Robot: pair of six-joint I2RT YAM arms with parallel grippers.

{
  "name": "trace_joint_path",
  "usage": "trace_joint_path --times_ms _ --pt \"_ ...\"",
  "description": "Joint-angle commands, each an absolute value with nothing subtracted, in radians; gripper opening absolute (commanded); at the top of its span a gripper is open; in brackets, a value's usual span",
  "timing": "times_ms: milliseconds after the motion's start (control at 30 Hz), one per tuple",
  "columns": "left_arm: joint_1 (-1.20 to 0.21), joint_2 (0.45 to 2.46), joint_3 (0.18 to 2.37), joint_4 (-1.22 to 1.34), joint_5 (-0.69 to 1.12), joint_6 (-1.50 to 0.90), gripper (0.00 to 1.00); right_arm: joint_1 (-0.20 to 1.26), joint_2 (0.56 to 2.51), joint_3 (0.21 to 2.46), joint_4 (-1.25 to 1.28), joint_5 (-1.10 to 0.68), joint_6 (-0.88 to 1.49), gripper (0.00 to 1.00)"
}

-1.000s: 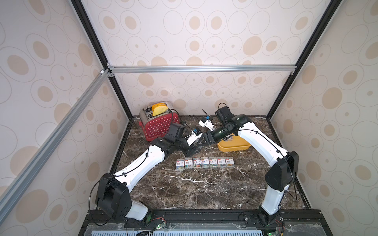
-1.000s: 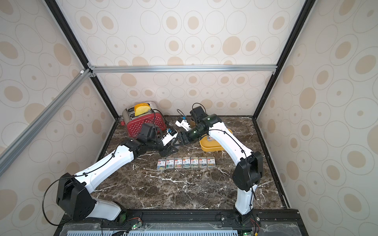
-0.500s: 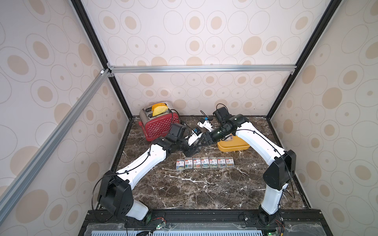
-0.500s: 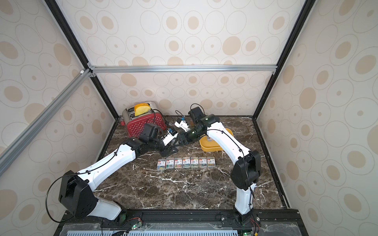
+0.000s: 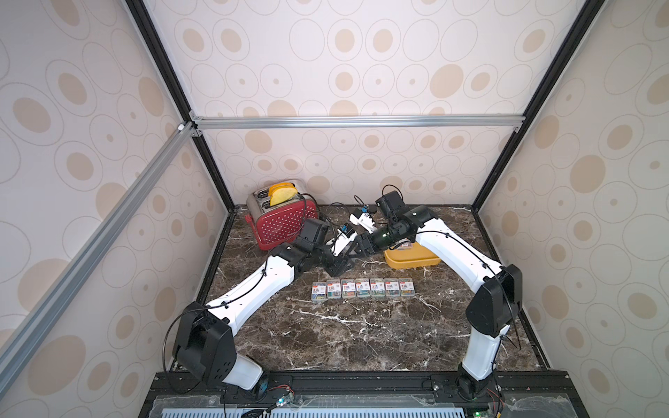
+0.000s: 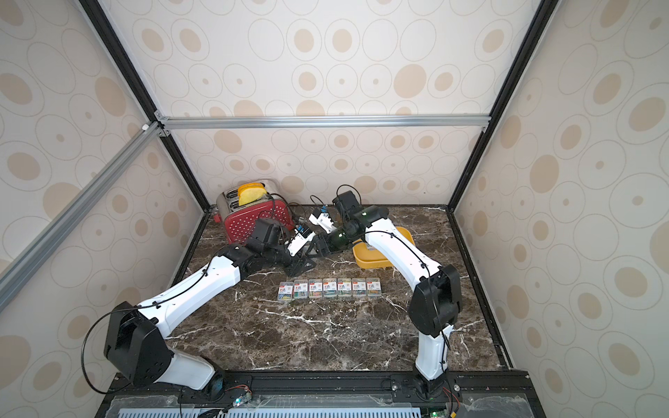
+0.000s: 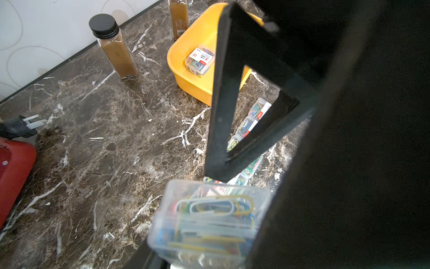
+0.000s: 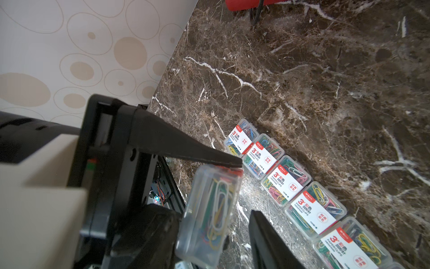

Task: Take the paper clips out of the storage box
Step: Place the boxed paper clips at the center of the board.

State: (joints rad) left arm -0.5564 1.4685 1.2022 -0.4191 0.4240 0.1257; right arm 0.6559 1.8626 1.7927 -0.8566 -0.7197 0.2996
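One clear case of paper clips hangs above the marble, and my left gripper is shut on it. My right gripper meets it there with its jaws on either side of the same case. One of its fingers stands clear of the case by a gap. Both top views show the two grippers tip to tip, left of the yellow storage box. Another case lies inside the box. Several cases sit in a row on the table.
A red dotted toaster holding yellow toast stands at the back left, and its plug lies on the marble. Two brown black-capped bottles stand by the back wall near the box. Walls close in on three sides.
My right gripper has shifted a little to the left, closer in on the left gripper and the case. The left arm has stayed nearly still.
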Motion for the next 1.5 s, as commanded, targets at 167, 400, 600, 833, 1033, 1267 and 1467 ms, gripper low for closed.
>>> trace_joint_path --times_ms 167,400,600,833,1033,1267,1467 --pt "-0.588 1.419 1.22 -0.321 0.498 0.144 0.47 0.681 1.869 1.774 -0.844 -0.751 0.303 0.23" --pt "-0.588 1.41 1.221 -0.315 0.495 0.137 0.56 0.68 1.861 1.788 -0.875 -0.737 0.286 0.1" --pt "-0.589 1.392 1.219 -0.326 0.479 0.115 0.81 0.656 1.834 1.776 -0.87 -0.725 0.294 0.09" --pt "-0.573 1.361 1.204 -0.335 0.455 -0.009 0.91 0.588 1.768 1.723 -0.793 -0.763 0.348 0.08" --pt "-0.471 1.306 1.166 -0.267 0.512 -0.3 0.92 0.507 1.69 1.654 -0.685 -0.842 0.424 0.08" --pt "-0.43 1.239 1.036 0.004 0.53 -0.606 0.87 0.458 1.606 1.539 -0.374 -0.976 0.632 0.09" --pt "-0.427 1.267 0.967 0.325 0.579 -0.883 0.85 0.459 1.602 1.498 -0.137 -1.064 0.816 0.1"
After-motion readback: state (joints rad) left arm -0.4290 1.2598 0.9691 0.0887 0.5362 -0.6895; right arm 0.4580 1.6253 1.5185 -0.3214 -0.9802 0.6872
